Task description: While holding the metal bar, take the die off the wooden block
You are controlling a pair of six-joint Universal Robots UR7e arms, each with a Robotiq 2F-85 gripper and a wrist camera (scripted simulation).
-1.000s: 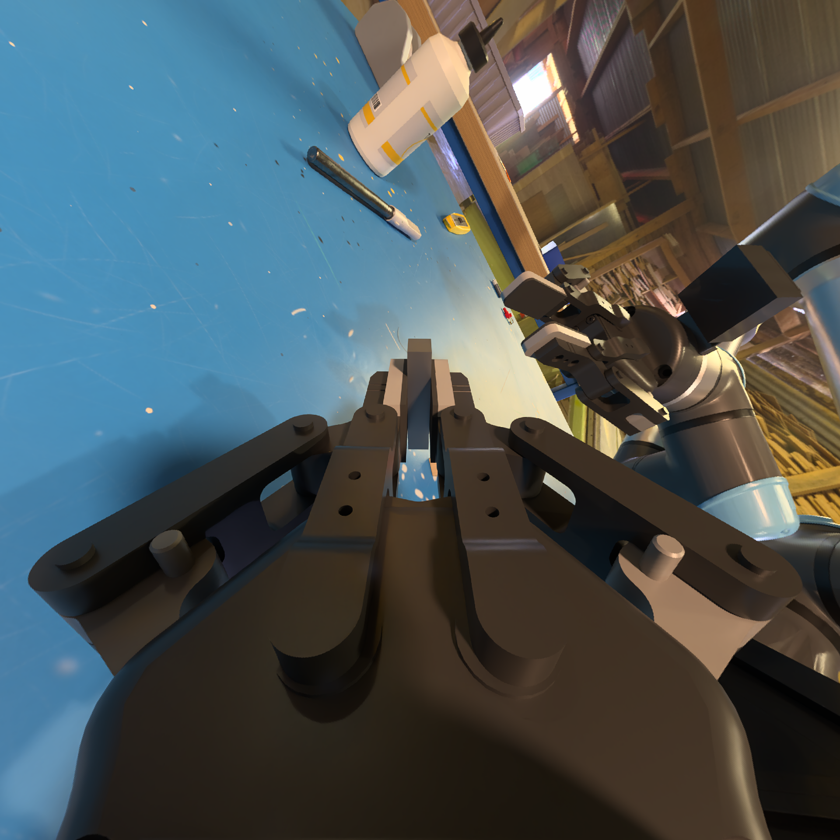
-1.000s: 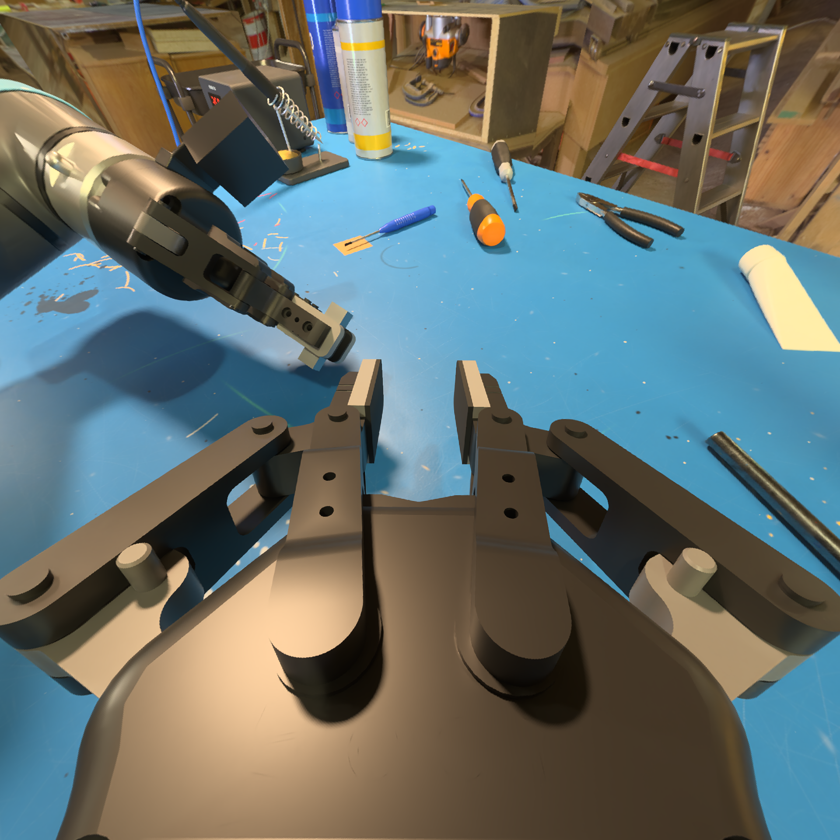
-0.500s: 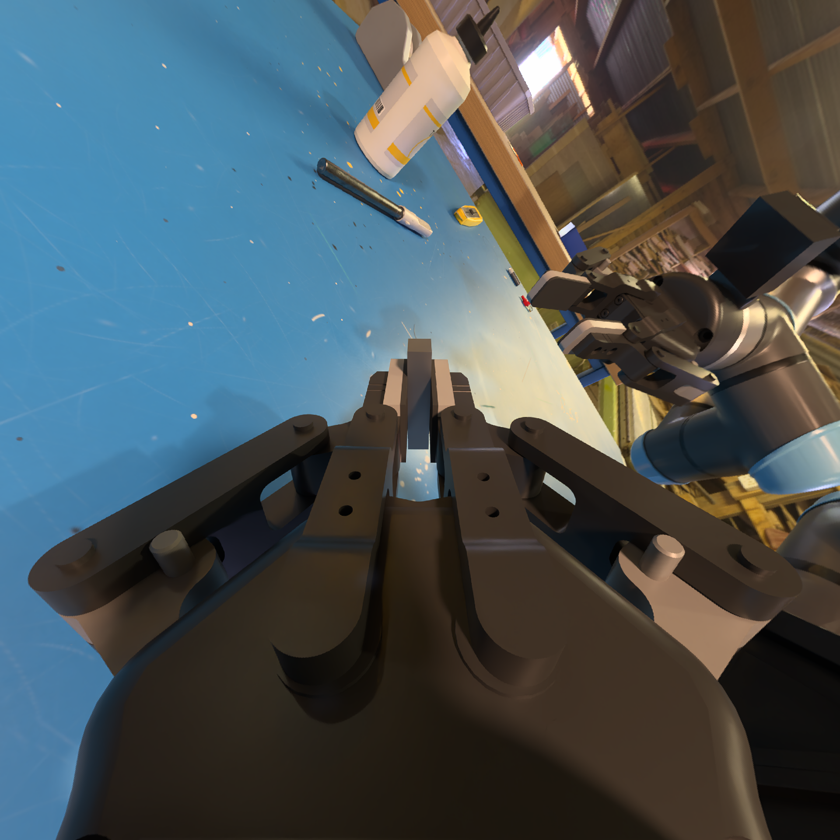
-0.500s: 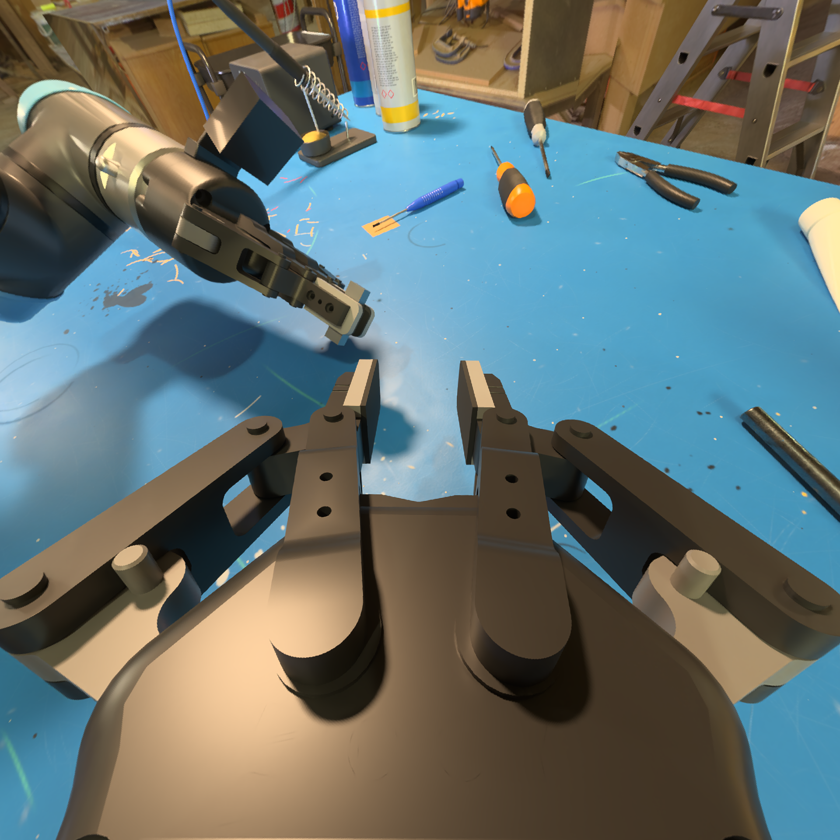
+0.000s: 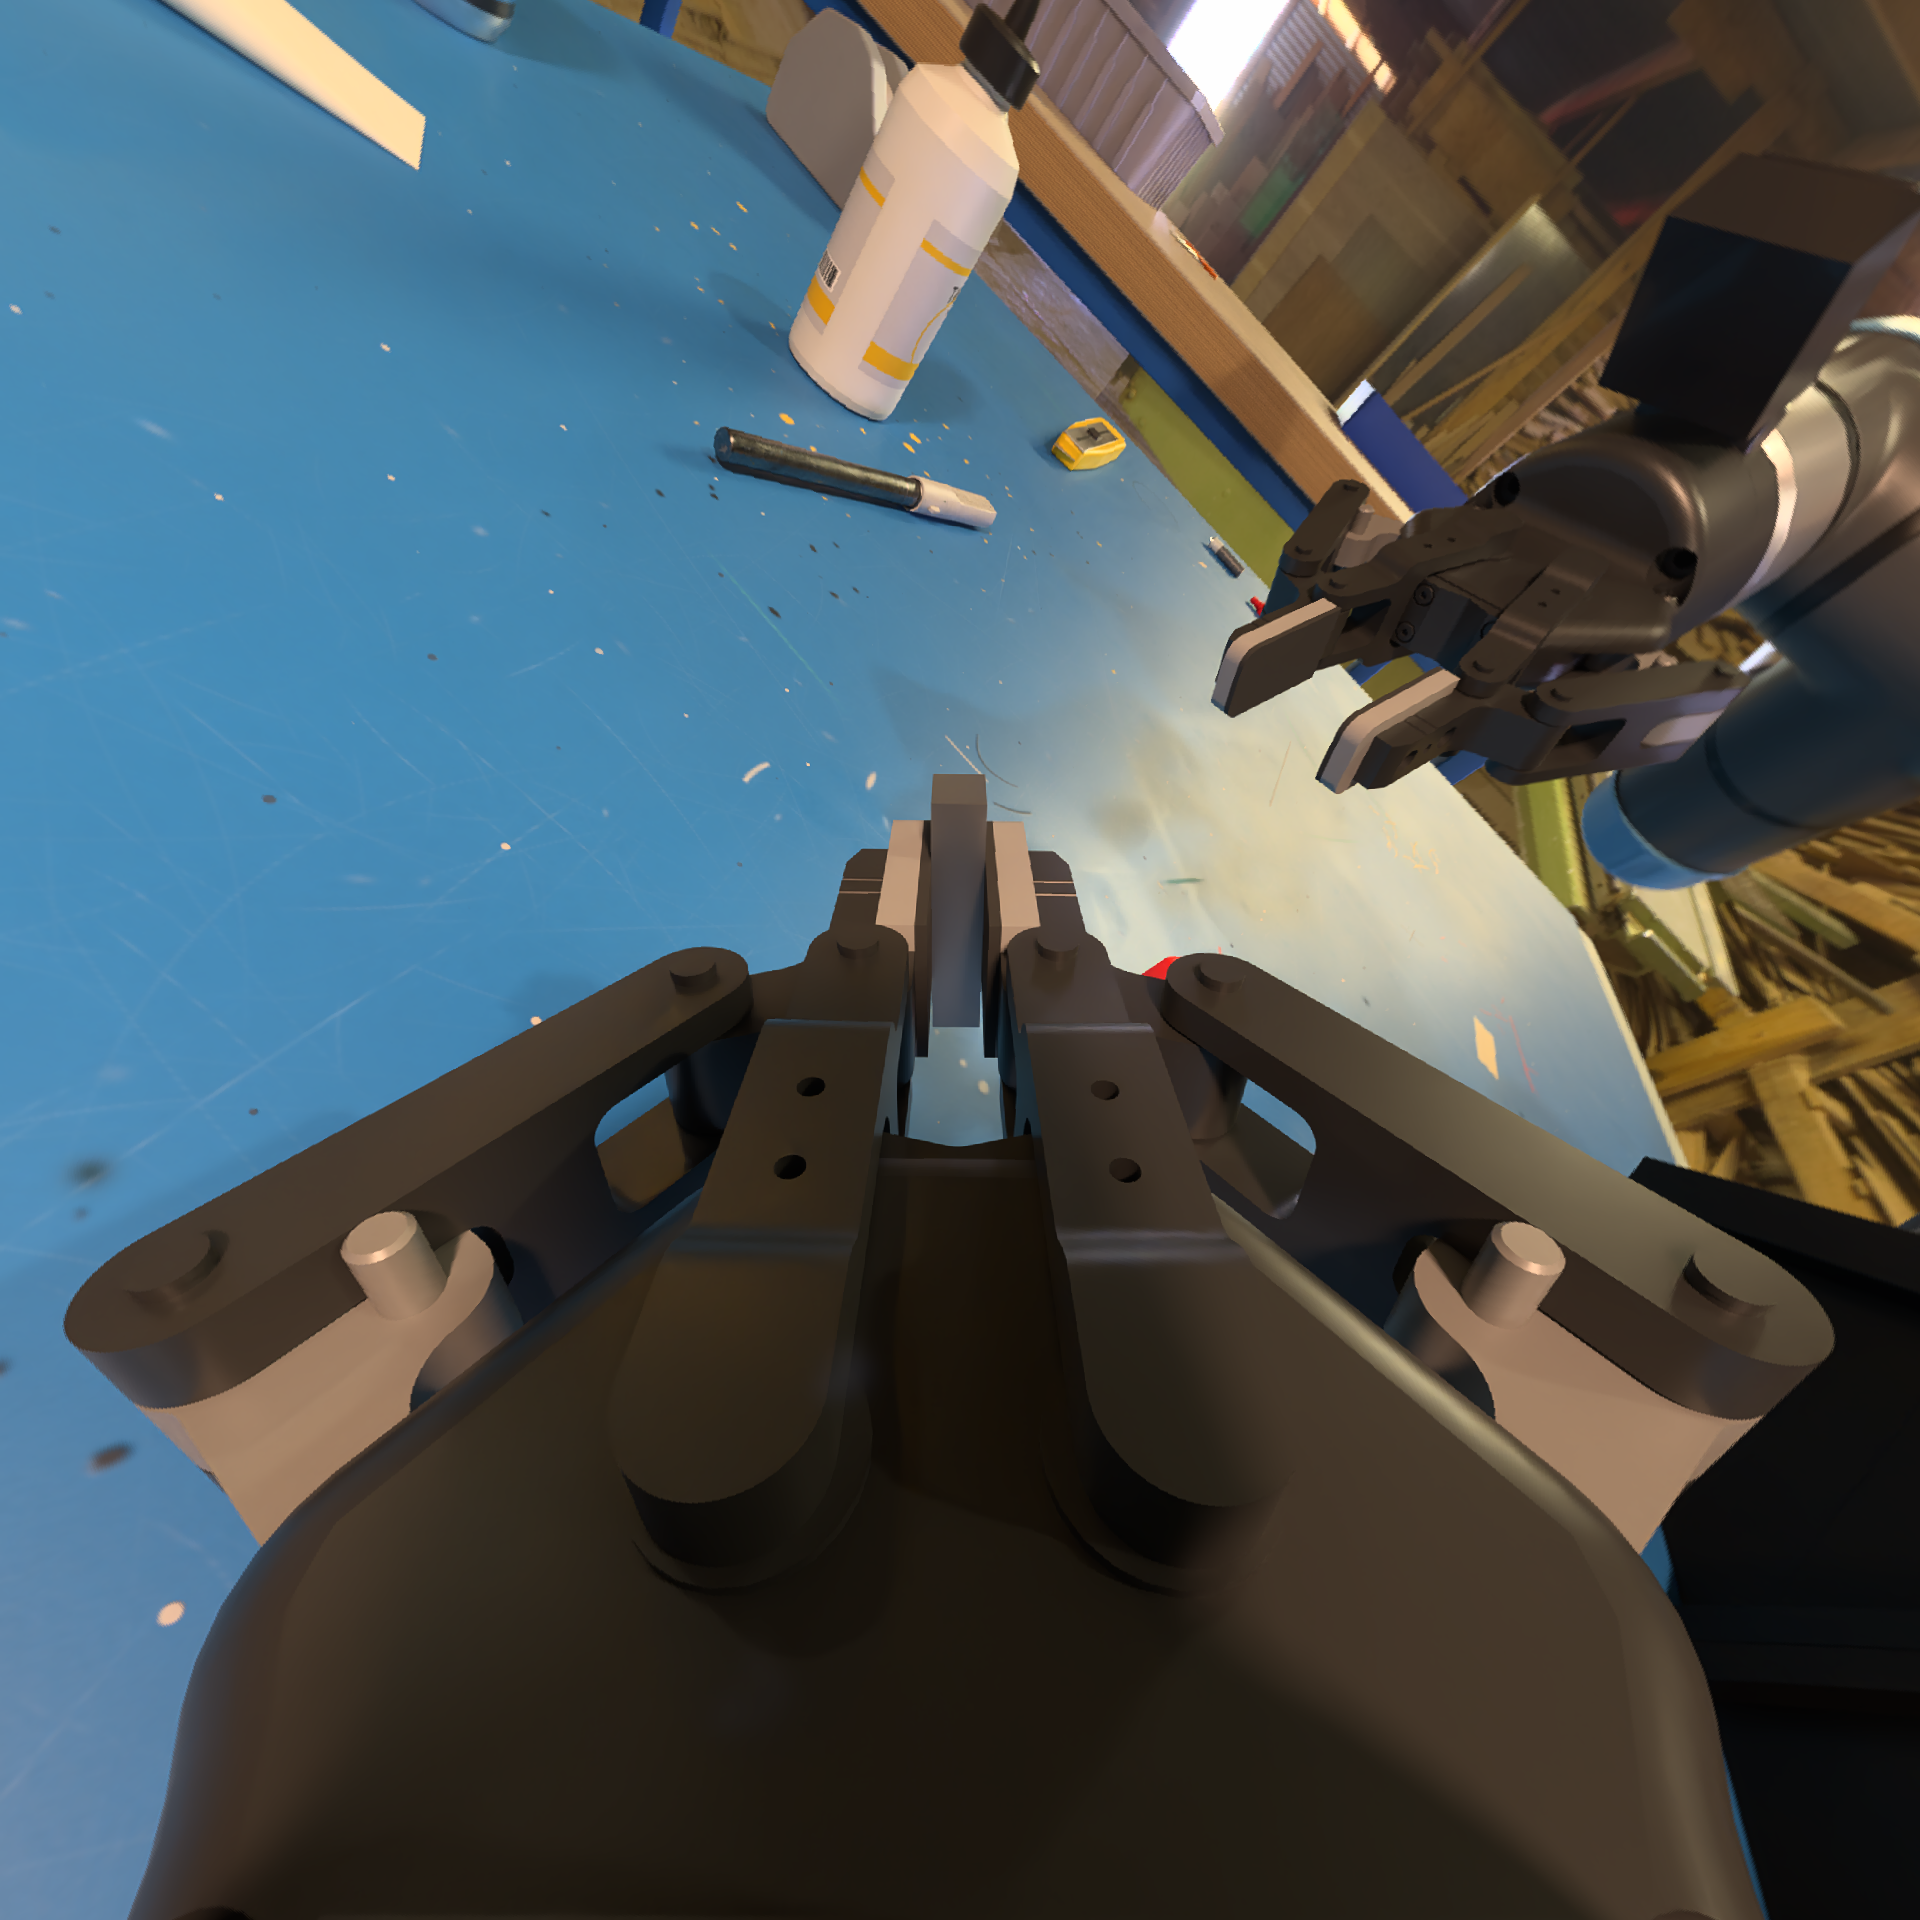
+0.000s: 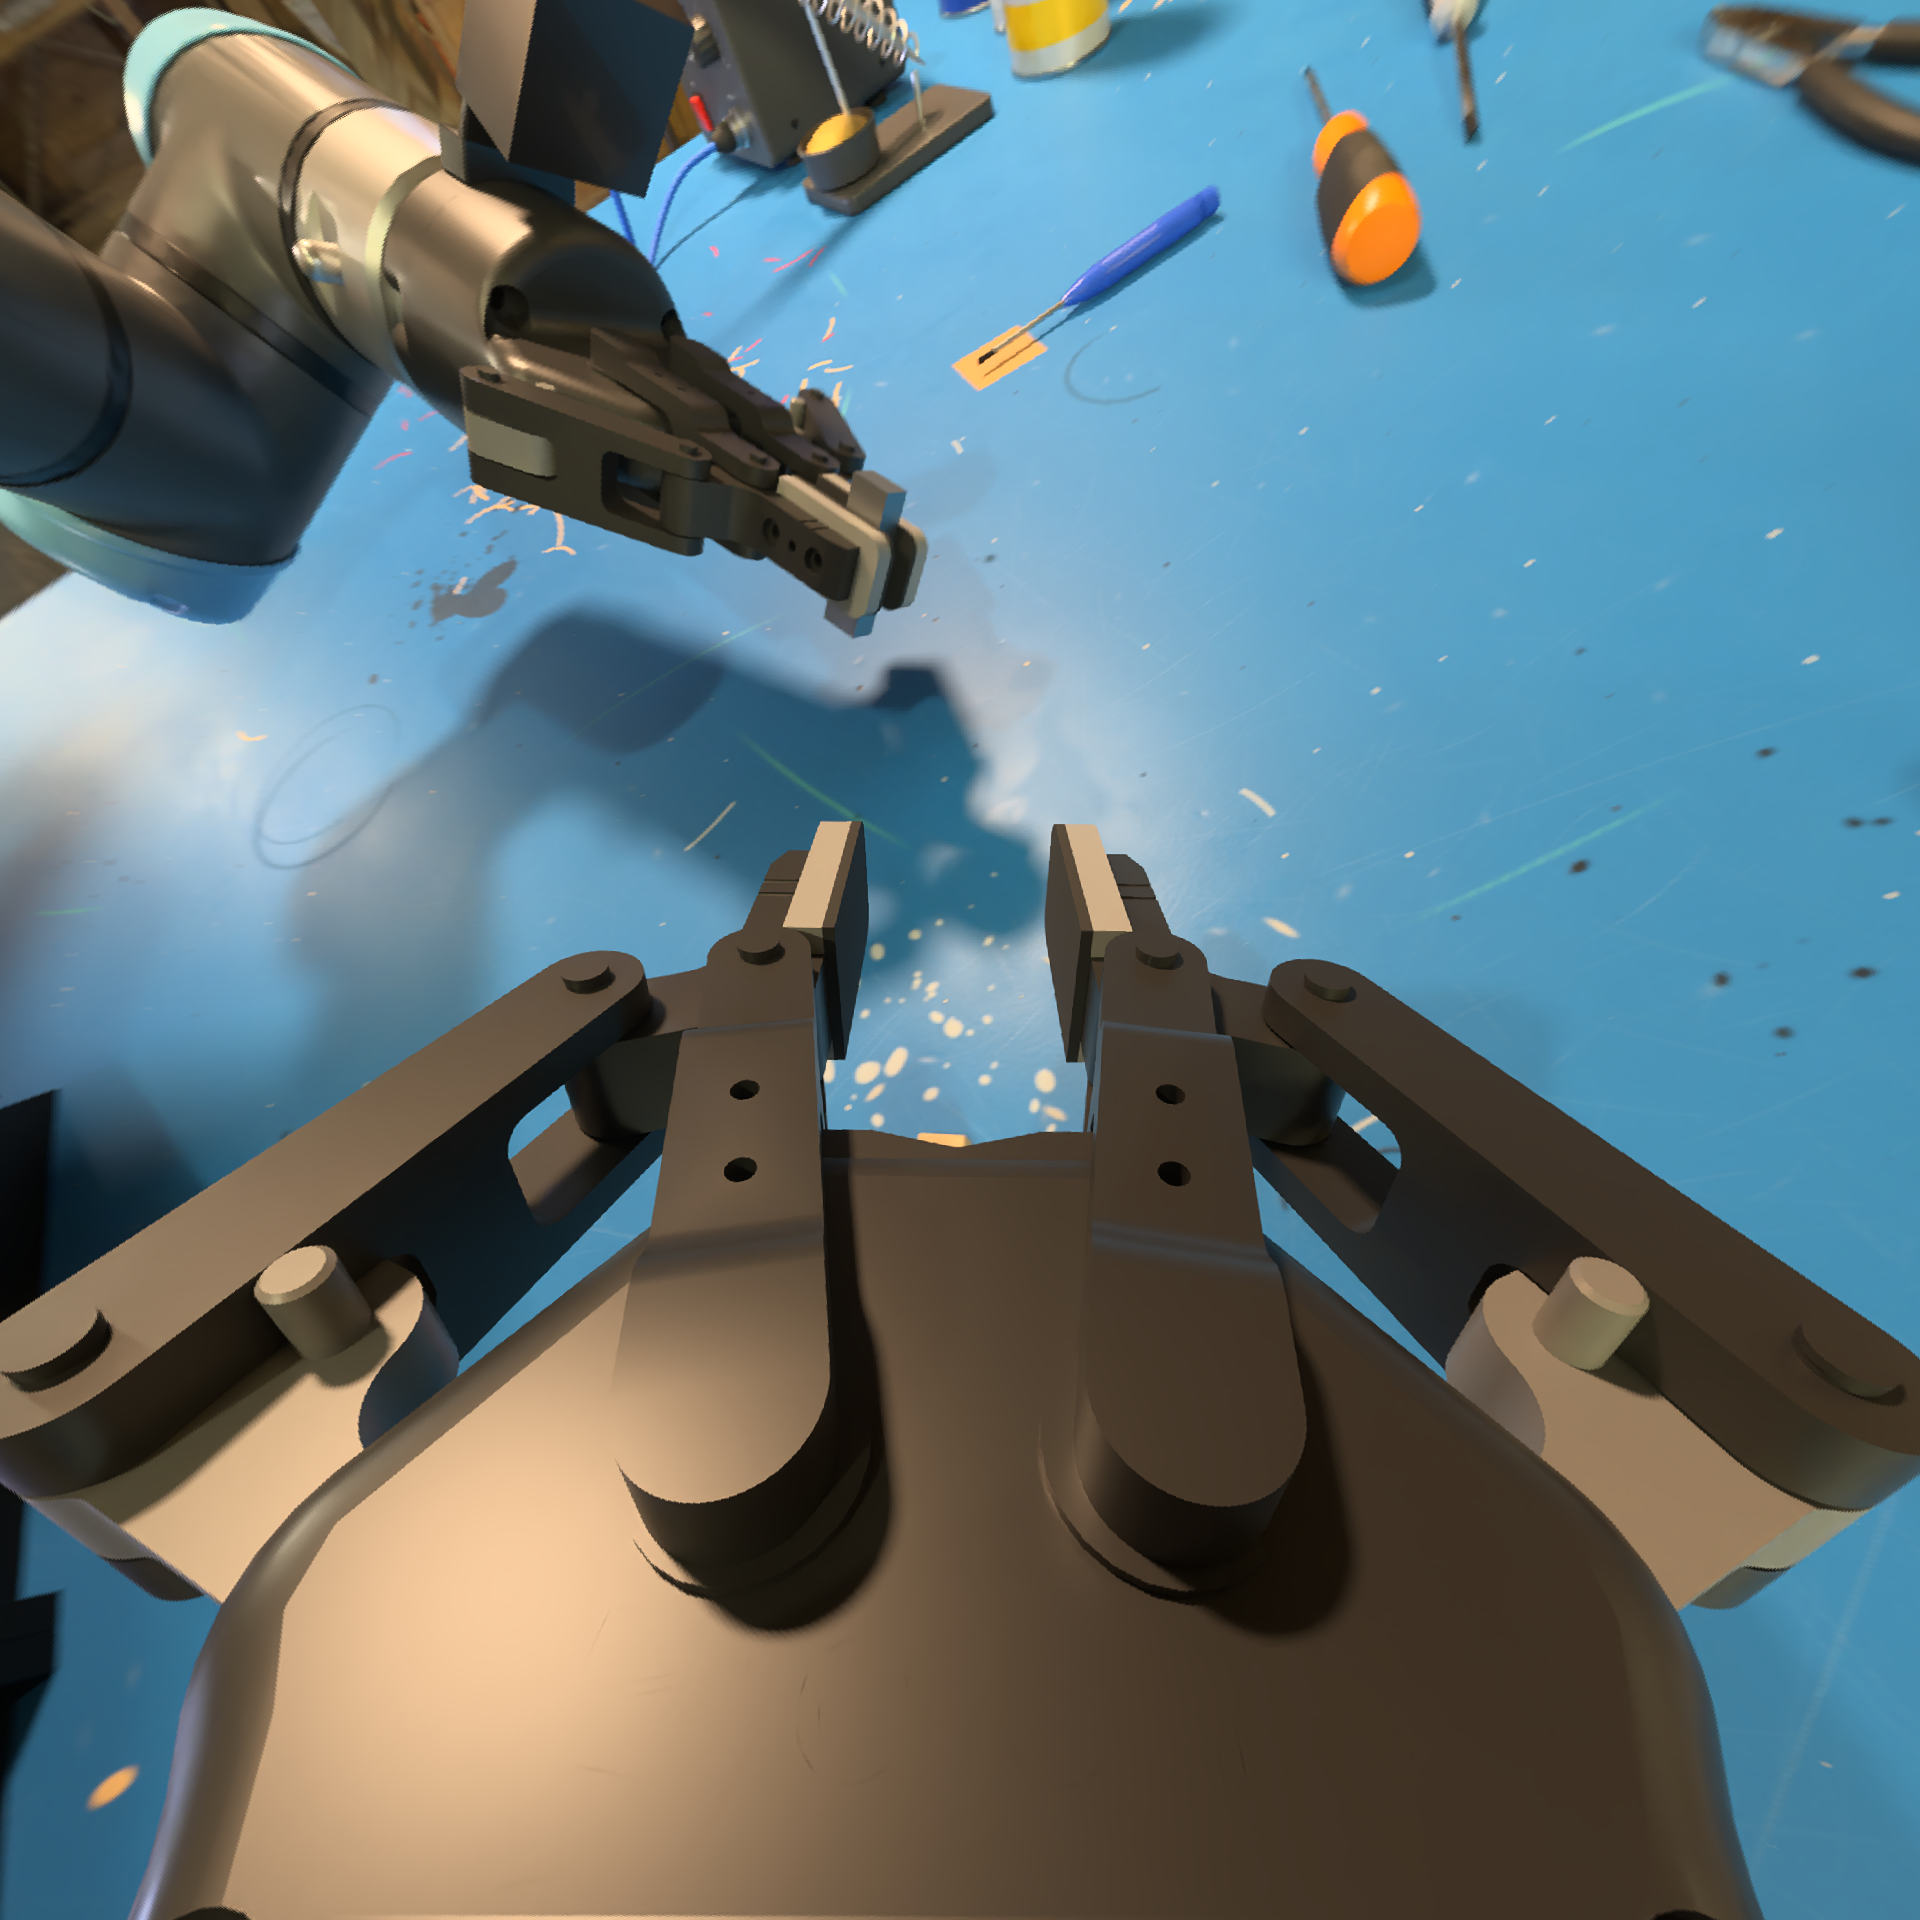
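Note:
My left gripper is shut on a short grey metal bar, which sticks out past the pads and is held above the blue table. The right wrist view shows that gripper with the bar at upper left. My right gripper is open and empty, pointing down at the table; the left wrist view shows it at the right. A small red thing peeks out behind my left gripper's linkage. I see no wooden block.
A white bottle, a dark rod and a yellow sharpener lie near the table's edge. An orange screwdriver, a blue tool, a soldering stand and pliers lie farther off.
My right gripper has tipped down toward the table, still open. My left gripper has kept its hold on the bar while its view swung; it now shows higher in the right wrist view.

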